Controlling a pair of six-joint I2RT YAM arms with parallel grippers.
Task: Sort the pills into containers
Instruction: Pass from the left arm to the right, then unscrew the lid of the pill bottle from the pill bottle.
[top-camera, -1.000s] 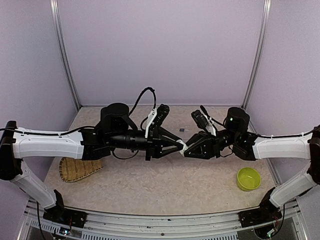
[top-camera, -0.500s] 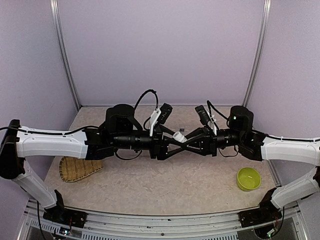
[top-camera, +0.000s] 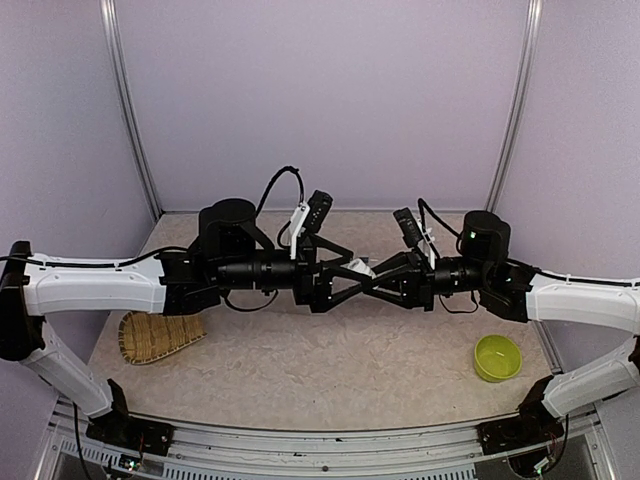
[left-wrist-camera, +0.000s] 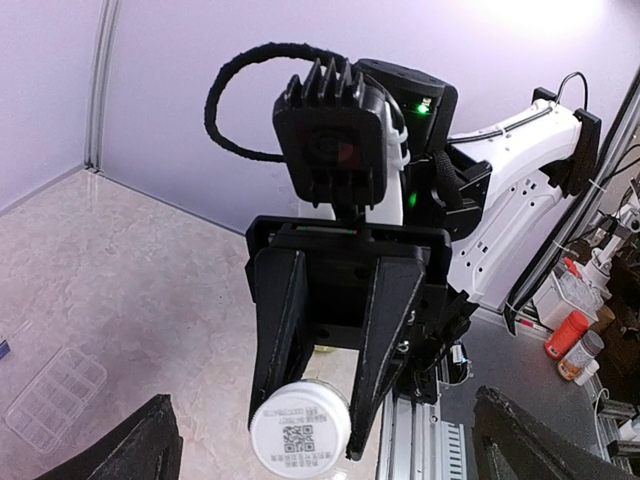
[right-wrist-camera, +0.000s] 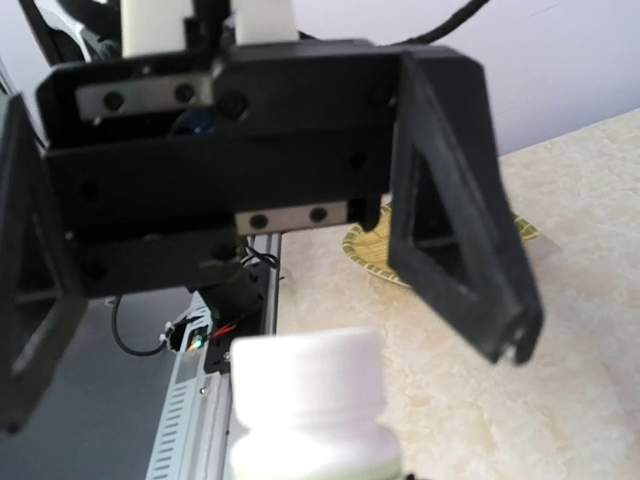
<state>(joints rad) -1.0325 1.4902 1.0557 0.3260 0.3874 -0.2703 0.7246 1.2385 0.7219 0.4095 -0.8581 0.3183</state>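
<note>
At mid-frame of the overhead view the two arms meet nose to nose above the table (top-camera: 330, 375); the left gripper (top-camera: 362, 281) stands wide apart, its fingers (right-wrist-camera: 460, 230) spread to either side of the other claw's load without touching it; the right gripper (left-wrist-camera: 314, 402) is clamped on a white bottle (left-wrist-camera: 300, 434), held level with its code-printed cap facing the left wrist camera; in the right wrist view the bottle's cap fills the bottom centre; the container (left-wrist-camera: 55, 398), a clear box of small compartments, lies flat on the table at the lower left of the left wrist view, well apart from both claws; any pills are too small to make out; a bamboo tray (top-camera: 150, 338) sits at the lower left of the overhead view, a green bowl (top-camera: 497, 357) at the lower right.
</note>
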